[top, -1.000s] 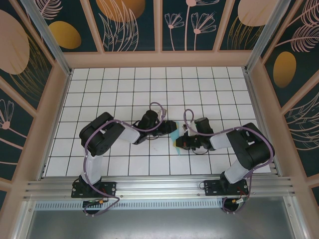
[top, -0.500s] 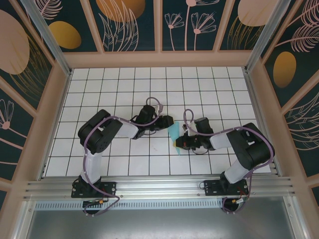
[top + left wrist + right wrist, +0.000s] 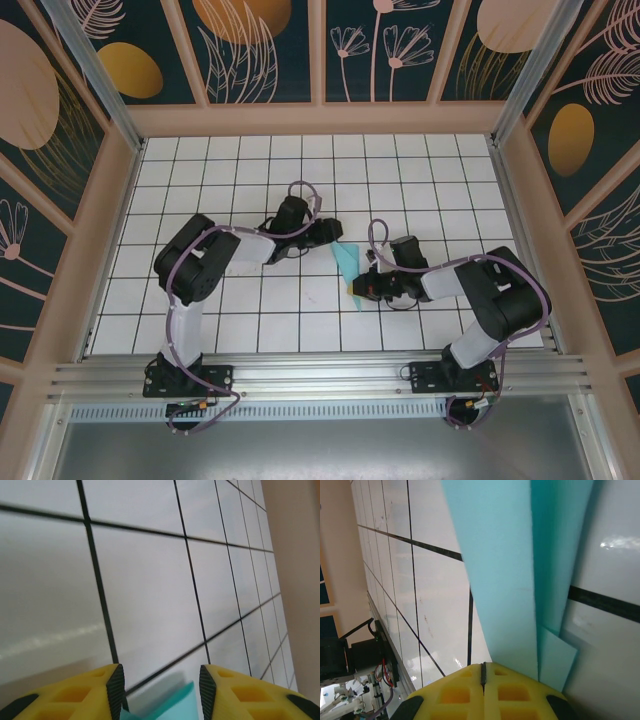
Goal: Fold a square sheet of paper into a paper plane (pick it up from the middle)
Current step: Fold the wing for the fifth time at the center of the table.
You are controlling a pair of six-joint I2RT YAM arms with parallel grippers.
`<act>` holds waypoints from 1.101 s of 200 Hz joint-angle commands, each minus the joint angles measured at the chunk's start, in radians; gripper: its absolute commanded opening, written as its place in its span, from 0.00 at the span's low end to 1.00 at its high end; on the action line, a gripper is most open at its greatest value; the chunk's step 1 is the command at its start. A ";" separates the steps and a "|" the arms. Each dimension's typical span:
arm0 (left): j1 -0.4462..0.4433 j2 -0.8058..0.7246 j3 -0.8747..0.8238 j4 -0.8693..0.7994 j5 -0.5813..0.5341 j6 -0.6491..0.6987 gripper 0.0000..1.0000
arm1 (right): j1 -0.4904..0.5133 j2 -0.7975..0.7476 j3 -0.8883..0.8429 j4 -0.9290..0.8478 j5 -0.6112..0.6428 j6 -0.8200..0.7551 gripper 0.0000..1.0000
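The folded sheet of paper [image 3: 348, 267] is laid on the bench [image 3: 250, 160] between two hands. The left hand [image 3: 160, 678] is opened halfway, nothing gripped — the right hand [image 3: 483, 671] is shut, the paper's end showing past its fingertips.

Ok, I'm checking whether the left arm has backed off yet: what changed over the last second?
The left gripper drew back toward the far left with its jaws open, uncovering more of the folded paper. The right gripper stayed shut at the near end of the folded paper, which looks unmoved.
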State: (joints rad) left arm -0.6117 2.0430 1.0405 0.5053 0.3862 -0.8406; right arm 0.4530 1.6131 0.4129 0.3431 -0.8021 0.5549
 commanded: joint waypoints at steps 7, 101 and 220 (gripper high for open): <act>0.019 -0.053 0.062 -0.119 -0.047 0.076 0.48 | 0.026 0.075 -0.052 -0.214 0.062 -0.035 0.00; -0.070 -0.179 -0.136 0.083 0.123 -0.069 0.41 | 0.029 0.131 0.039 -0.177 0.034 -0.050 0.00; -0.104 0.035 -0.112 0.079 0.074 -0.166 0.37 | 0.029 0.049 0.005 -0.152 0.053 0.006 0.00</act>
State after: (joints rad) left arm -0.7090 2.0300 0.9070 0.6487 0.5137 -0.9955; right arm 0.4503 1.6520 0.4690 0.2878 -0.8501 0.5404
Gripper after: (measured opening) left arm 0.378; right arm 0.068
